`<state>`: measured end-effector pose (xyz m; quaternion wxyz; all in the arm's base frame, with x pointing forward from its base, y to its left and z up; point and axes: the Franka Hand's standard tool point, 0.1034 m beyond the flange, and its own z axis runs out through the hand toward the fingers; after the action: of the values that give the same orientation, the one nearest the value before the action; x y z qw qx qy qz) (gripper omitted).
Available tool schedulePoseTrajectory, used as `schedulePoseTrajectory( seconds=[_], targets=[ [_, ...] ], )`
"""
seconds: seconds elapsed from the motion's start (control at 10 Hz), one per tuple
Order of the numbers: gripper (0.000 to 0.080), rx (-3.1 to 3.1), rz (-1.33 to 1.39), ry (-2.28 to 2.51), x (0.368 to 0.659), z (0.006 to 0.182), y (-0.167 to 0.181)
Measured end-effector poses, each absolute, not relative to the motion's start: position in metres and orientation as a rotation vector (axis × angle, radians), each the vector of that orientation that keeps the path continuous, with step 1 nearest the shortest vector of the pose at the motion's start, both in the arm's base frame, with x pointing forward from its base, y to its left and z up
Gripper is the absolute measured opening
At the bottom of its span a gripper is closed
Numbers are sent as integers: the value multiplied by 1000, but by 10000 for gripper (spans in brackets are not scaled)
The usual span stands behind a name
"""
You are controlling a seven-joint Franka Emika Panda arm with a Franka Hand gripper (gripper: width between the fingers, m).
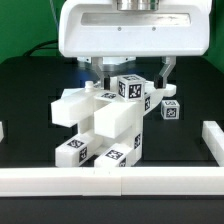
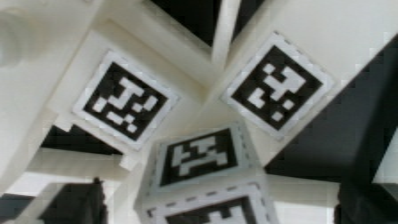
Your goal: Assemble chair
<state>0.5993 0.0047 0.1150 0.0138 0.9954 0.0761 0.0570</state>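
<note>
The chair's white blocky parts (image 1: 100,125) stand joined in a cluster at the middle of the black table, with black-and-white tags on several faces. A tagged block (image 1: 131,88) rises at the cluster's top. My gripper (image 1: 131,72) hangs just above it, open, one dark finger (image 1: 97,68) on each side. A separate small tagged piece (image 1: 170,109) lies toward the exterior view's right. In the wrist view, tagged faces (image 2: 125,100) fill the picture. One tagged block (image 2: 210,185) sits between my gripper's (image 2: 222,205) dark fingers (image 2: 68,195) without touching them. Nothing is gripped.
White border rails run along the table's front (image 1: 110,182) and the exterior view's right side (image 1: 212,140). The arm's large white housing (image 1: 135,30) hides the area behind the parts.
</note>
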Motion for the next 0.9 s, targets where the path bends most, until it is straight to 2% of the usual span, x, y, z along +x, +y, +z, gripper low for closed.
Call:
schedulePoseTrajectory(
  seconds=[0.1,0.2,0.3,0.4,0.5,0.9],
  targets=[
    [648,3096,177,277,599,115,3],
    [535,3097,177,270,599,115,4],
    [535,3098,177,262,599,115,4],
    [346,3101,178,236,599,115,4],
    [285,3101,178,236,599,115,3],
    [285,3122,183,-155,599,115,4]
  ],
)
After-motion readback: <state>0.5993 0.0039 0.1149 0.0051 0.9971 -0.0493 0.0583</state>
